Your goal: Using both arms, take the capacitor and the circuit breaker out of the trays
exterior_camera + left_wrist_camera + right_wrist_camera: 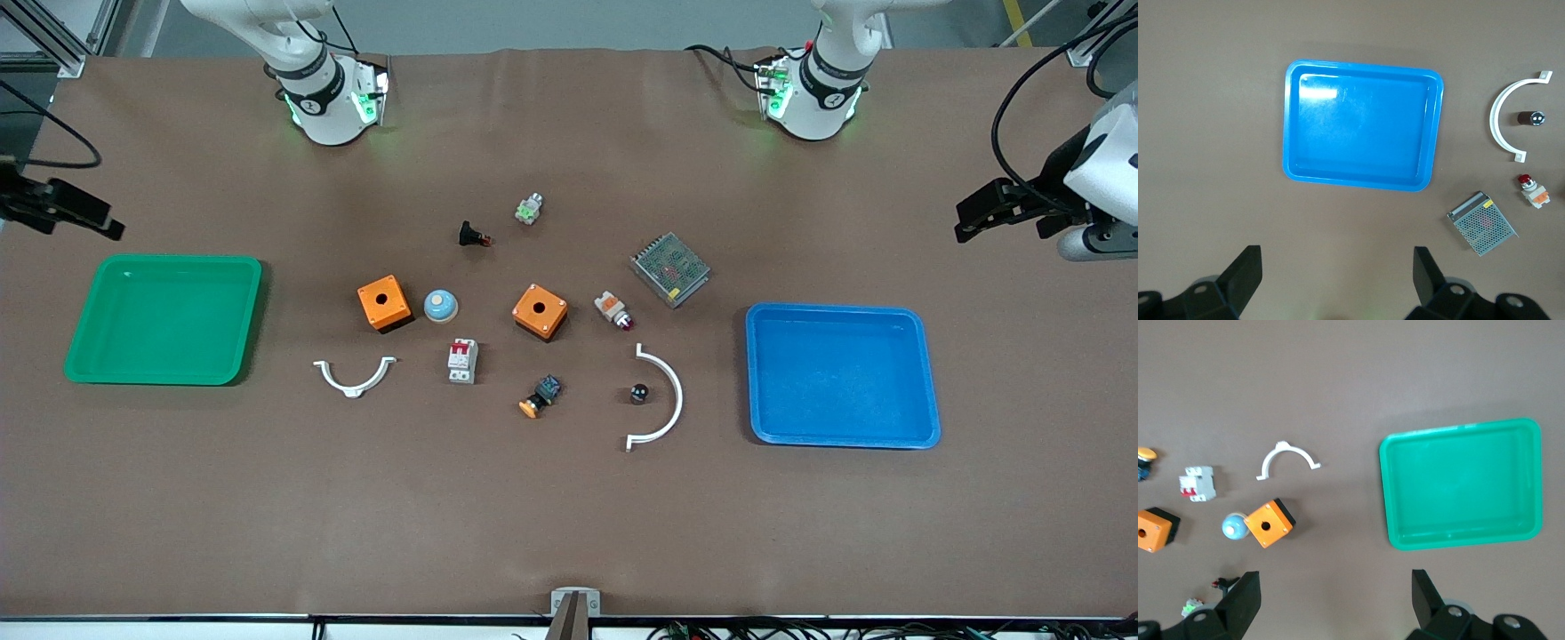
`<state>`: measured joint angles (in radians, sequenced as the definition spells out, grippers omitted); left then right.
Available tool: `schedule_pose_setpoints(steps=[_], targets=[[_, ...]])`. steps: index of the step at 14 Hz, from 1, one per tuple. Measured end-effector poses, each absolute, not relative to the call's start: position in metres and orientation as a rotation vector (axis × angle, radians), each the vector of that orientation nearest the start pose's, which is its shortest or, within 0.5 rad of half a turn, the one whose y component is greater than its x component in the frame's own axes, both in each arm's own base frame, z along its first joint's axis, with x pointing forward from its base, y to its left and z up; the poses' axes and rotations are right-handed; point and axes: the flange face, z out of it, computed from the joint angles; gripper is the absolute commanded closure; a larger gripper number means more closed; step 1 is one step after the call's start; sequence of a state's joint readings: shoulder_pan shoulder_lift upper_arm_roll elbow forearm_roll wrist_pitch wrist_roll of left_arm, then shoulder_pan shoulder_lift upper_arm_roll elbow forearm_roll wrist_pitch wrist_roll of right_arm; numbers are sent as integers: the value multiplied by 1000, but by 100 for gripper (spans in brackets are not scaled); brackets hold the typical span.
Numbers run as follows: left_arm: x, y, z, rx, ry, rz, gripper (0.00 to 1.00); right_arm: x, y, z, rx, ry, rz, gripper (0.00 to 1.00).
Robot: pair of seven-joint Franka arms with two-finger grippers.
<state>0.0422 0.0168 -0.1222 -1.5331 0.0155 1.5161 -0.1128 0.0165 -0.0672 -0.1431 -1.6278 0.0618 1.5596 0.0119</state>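
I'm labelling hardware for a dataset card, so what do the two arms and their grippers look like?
Both arms are glossy white with a black band, a small black mark and green lights near the base, and black cables trail beside them. The left gripper and right gripper are matte black, with flat angular fingers bolted to black mounts.

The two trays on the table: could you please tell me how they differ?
The green tray lies toward the right arm's end of the table; the blue tray lies toward the left arm's end. The blue tray sits slightly nearer the front camera than the green one. Both are shallow, rounded rectangles holding nothing.
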Motion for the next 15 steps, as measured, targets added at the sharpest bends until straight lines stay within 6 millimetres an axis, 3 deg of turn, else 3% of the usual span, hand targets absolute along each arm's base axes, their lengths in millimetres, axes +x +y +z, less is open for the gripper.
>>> schedule_pose_setpoints(steps=[3, 15], targets=[[553, -38, 631, -3125, -63, 41, 0, 531, -58, 660, -3069, 213, -87, 0], [553, -37, 638, -3126, -65, 19, 0, 538, -56, 665, -3093, 210, -108, 0]])
